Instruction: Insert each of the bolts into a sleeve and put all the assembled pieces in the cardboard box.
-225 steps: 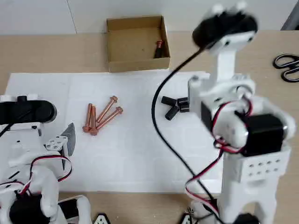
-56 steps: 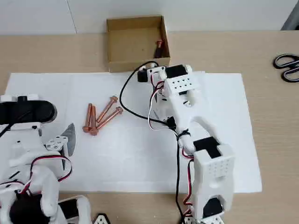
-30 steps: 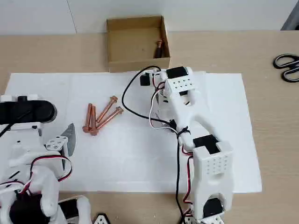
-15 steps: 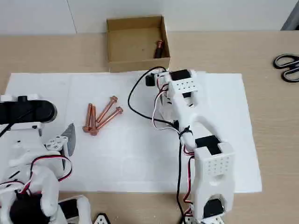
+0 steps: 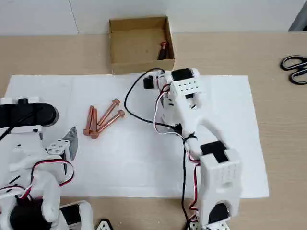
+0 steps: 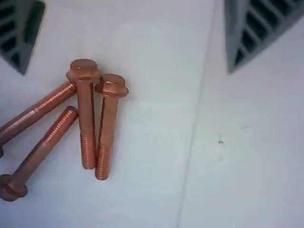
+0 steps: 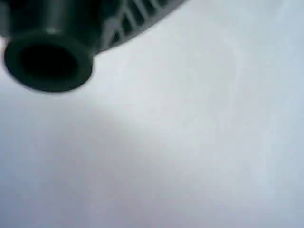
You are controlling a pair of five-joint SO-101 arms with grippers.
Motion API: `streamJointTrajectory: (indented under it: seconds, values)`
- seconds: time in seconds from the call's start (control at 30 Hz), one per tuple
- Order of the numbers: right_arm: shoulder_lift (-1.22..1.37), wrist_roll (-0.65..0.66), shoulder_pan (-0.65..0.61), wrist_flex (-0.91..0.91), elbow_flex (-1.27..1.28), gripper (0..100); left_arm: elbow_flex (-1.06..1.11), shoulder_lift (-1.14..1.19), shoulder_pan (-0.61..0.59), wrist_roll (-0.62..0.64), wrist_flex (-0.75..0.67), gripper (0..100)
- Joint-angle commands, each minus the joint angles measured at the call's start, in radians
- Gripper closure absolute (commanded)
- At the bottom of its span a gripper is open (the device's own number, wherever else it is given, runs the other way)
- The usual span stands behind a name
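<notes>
Several copper bolts (image 5: pixel 102 117) lie in a loose bunch on the white sheet (image 5: pixel 120 153); the same bolts (image 6: pixel 90 118) show close up in the left wrist view. My left gripper (image 5: pixel 70 140) hangs open near the sheet's left edge, its grey fingers (image 6: pixel 251 28) spread wide with nothing between them. The right arm stretches over the sheet's middle and covers the spot where the loose sleeves lay. My right gripper holds a black sleeve (image 7: pixel 47 59), hollow end towards the camera, against a ribbed finger (image 7: pixel 133 19). The cardboard box (image 5: pixel 134 64) holds one assembled piece (image 5: pixel 163 50).
Black scissors (image 5: pixel 295 68) lie at the table's far right edge. A black cable (image 5: pixel 139 115) loops from the right arm over the sheet between the bolts and the arm. Bare sheet lies in front of the bolts and right of the arm.
The right arm came down from high above onto the sleeves' spot, then shifted a little right and back left. The left arm stayed put, but the bolts shifted slightly left.
</notes>
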Motion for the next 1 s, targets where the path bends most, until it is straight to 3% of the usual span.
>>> streamJointTrajectory:
  seconds: [0.0, 0.3, 0.47, 0.77, 0.97]
  values:
    - [-0.177, 0.018, -0.004, 0.035, -0.032, 99.1, -0.013, -0.005, -0.002, 0.002, 0.003, 74]
    - [-0.302, 0.014, -0.001, 0.062, -0.026, 99.1, -0.139, 0.141, -0.003, 0.003, 0.061, 74]
    - [-0.309, 0.015, -0.001, 0.062, 0.002, 99.2, -0.285, 0.440, 0.008, 0.003, 0.064, 74]
    - [-0.311, 0.012, -0.002, 0.062, 0.003, 99.2, -0.524, 1.053, 0.261, -0.032, 0.032, 75]
    - [-0.311, 0.012, -0.002, 0.062, 0.003, 99.2, -0.720, 1.421, 0.298, -0.038, -0.060, 75]
